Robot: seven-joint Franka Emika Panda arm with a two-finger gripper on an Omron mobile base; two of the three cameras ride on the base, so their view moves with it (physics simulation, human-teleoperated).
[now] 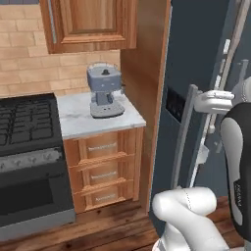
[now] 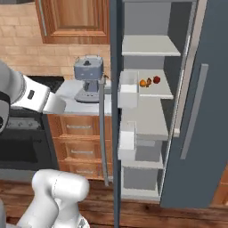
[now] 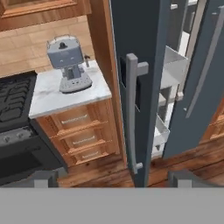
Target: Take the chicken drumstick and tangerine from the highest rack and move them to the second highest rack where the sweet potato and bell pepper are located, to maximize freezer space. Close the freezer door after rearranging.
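Note:
The freezer door stands open, edge-on in the right base view, and its shelves show behind it. On the second shelf from the top lie an orange tangerine, a small brownish item and a red bell pepper. The top shelf looks bare. No sweet potato can be told apart. My gripper is open with nothing between its fingertips, well back from the door's long handle. The white hand hangs beside that door.
A grey coffee machine stands on the marble counter left of the freezer, above wooden drawers. A black stove is further left. The fridge's right door stands to the right of the shelves.

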